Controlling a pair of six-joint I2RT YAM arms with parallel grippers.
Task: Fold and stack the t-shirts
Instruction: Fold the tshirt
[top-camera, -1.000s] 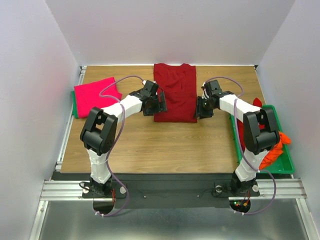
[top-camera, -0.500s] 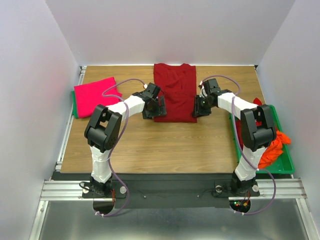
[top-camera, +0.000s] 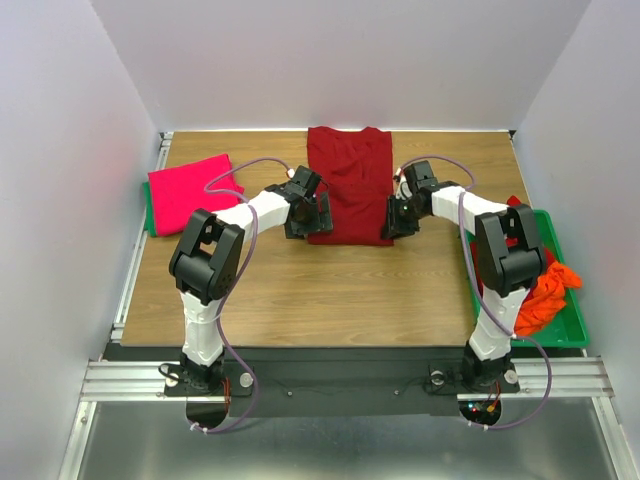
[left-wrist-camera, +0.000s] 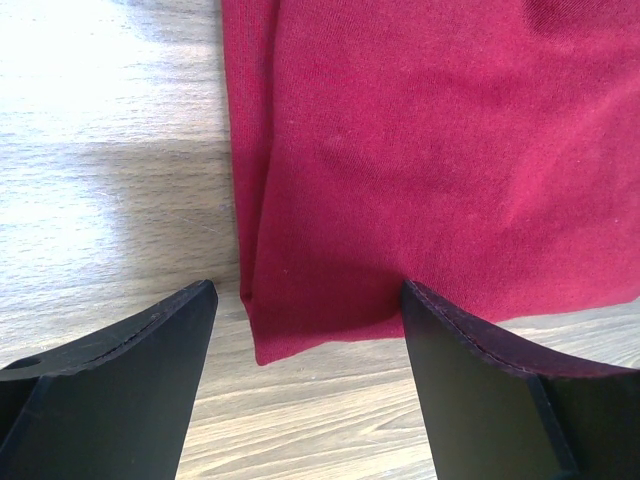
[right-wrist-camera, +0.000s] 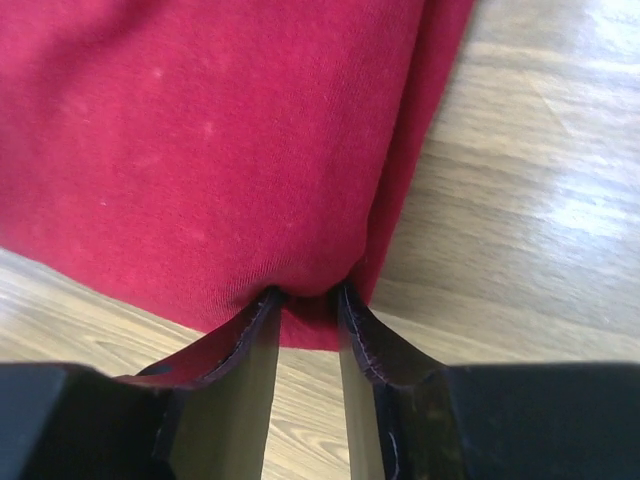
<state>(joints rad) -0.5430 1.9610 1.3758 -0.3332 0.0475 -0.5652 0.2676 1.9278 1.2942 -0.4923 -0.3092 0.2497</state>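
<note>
A dark red t-shirt lies folded into a long strip at the back middle of the table. My left gripper is open at its near left corner; in the left wrist view the corner lies between the spread fingers on the wood. My right gripper is closing on the shirt's near right corner, the cloth bunched between the fingertips. A folded bright pink t-shirt lies at the far left.
A green tray at the right edge holds orange and dark red cloth. A green edge shows under the pink shirt. Bare wood lies in front of the shirt.
The right gripper has moved left onto the shirt's near right corner and is closing on it. The left gripper has shifted slightly toward the near left corner.
</note>
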